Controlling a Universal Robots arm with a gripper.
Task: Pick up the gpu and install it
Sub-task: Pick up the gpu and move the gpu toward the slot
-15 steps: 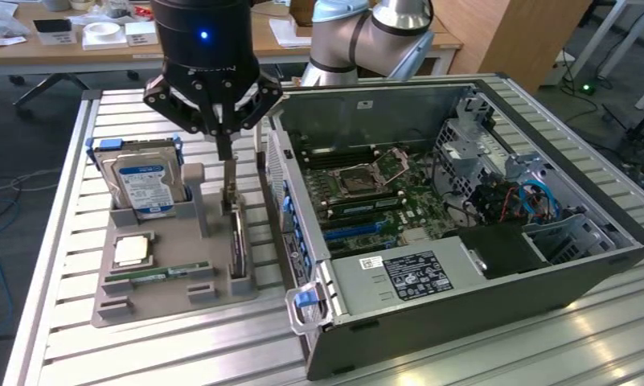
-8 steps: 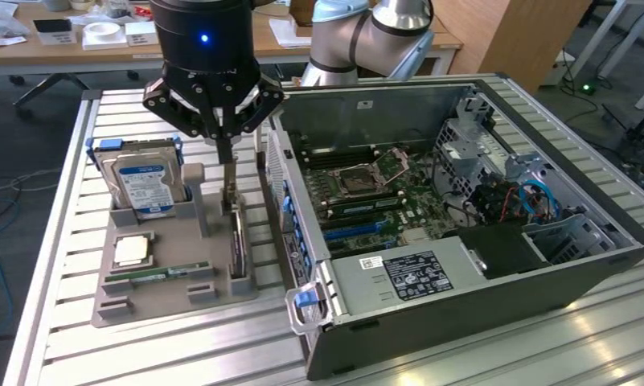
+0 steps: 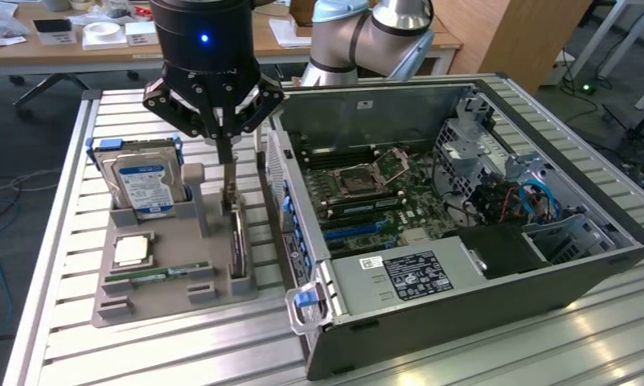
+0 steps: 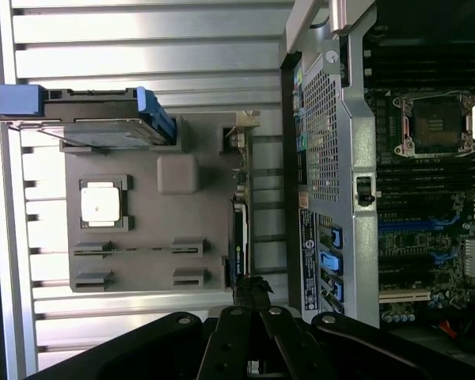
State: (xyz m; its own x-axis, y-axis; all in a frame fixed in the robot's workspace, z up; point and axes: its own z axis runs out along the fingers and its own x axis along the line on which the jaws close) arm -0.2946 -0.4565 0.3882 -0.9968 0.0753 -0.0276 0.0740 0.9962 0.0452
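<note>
Exterior view: claw, pinched shut, directly above gpu standing on edge in grey tray on counter, beside open computer case

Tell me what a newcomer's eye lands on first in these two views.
The black gripper hangs close above the gpu, which stands on edge in the grey parts holder on the exterior view's left. On the exterior view's right lies the open computer case, its motherboard exposed. A hard drive with a blue-white label stands upright at the holder's far end.
</note>
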